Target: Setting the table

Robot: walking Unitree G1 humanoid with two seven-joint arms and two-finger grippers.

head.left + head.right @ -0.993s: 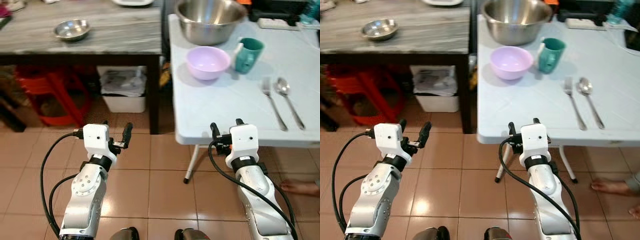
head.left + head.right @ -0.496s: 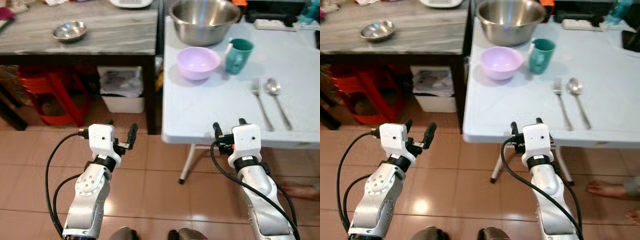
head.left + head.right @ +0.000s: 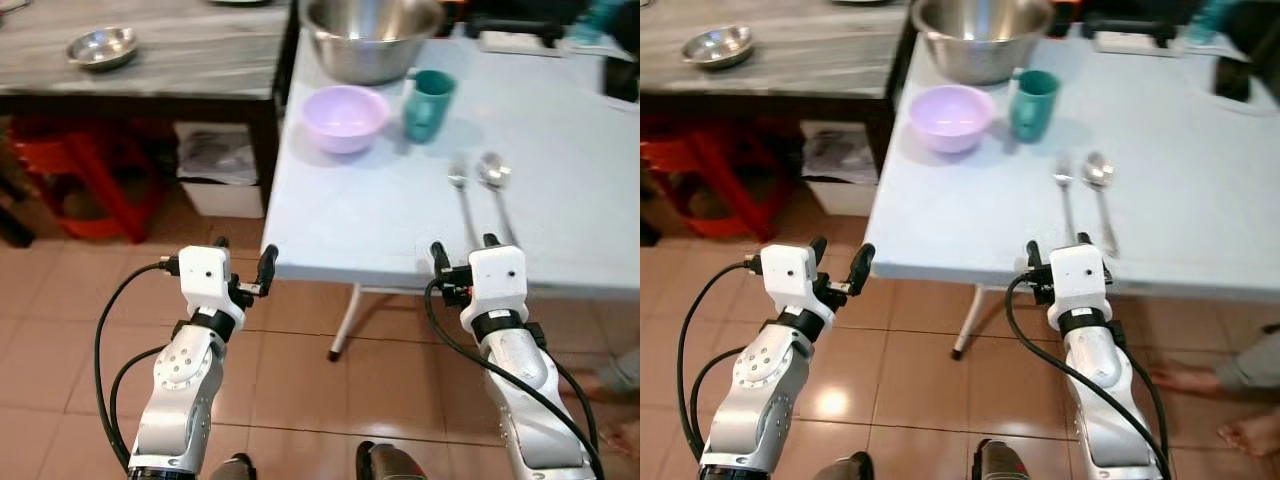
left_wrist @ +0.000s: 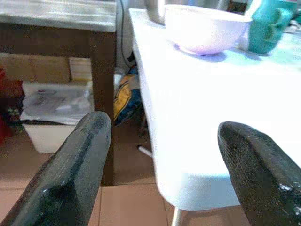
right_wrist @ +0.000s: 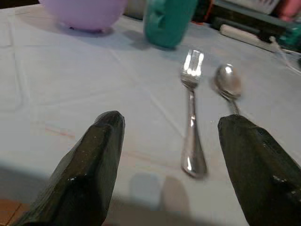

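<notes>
Centrally, a fork [image 3: 1064,190] and spoon [image 3: 1099,185] lie parallel on the white surface [image 3: 970,220], near its front edge. Behind them stand a teal mug [image 3: 1032,104], a lilac bowl [image 3: 951,117] and a steel mixing bowl [image 3: 980,35]. The right claw [image 5: 169,155] is released at the edge before the fork. The left claw [image 3: 240,268] is released at the surface's corner.

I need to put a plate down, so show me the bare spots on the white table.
The white table is bare along its near edge, left of the fork and below the lilac bowl. Right of the spoon is also bare. The far left corner is crowded: steel bowl, lilac bowl, and teal mug.
</notes>
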